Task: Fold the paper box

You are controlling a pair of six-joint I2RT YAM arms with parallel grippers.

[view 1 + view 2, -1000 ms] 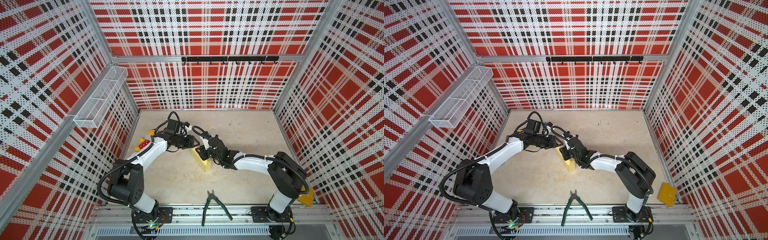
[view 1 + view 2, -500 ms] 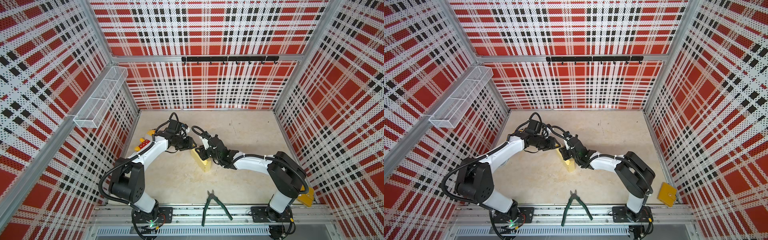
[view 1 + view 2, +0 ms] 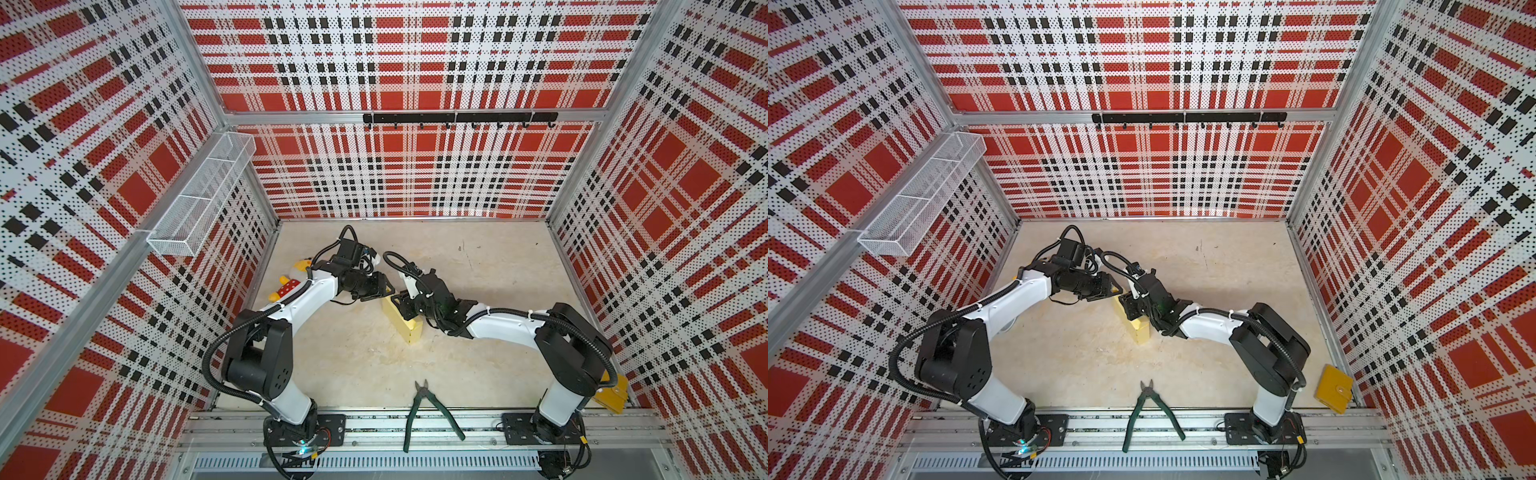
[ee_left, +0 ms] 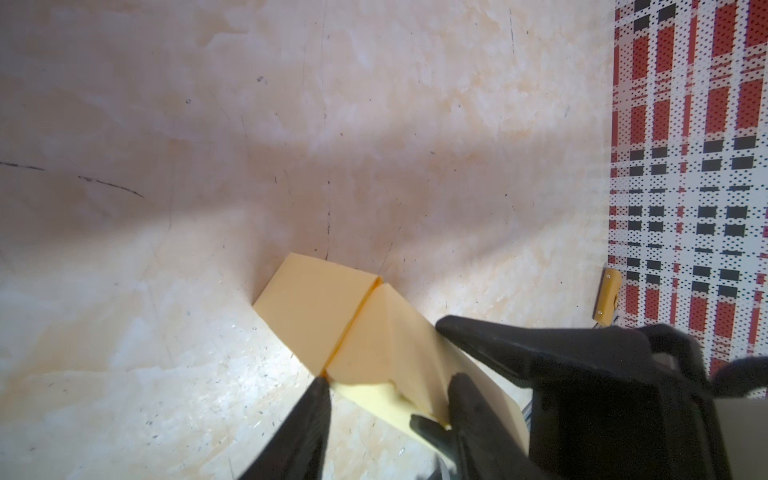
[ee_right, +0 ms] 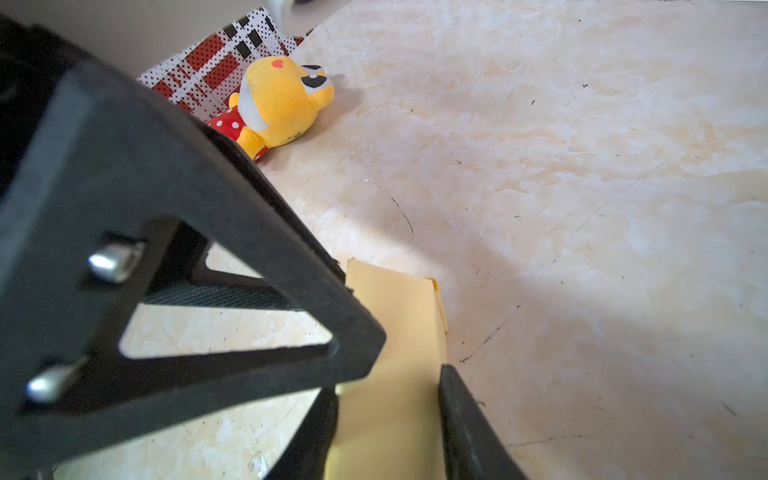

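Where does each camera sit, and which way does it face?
Top views: high over the near edge, looking down; both white-and-black arms show whole, meeting at the pale yellow cardboard paper box.
Left wrist: behind the left gripper, looking along its fingers at the box; the other arm's fingers intrude.
Right wrist: behind the right gripper, facing the box; the other arm's fingers block much.
Shared: both wrist views show the box.

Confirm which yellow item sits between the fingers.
The pale yellow paper box in the middle: left gripper and right gripper both straddle it. The mustard wallet lies apart at the front right; the plush toy lies off to the left.
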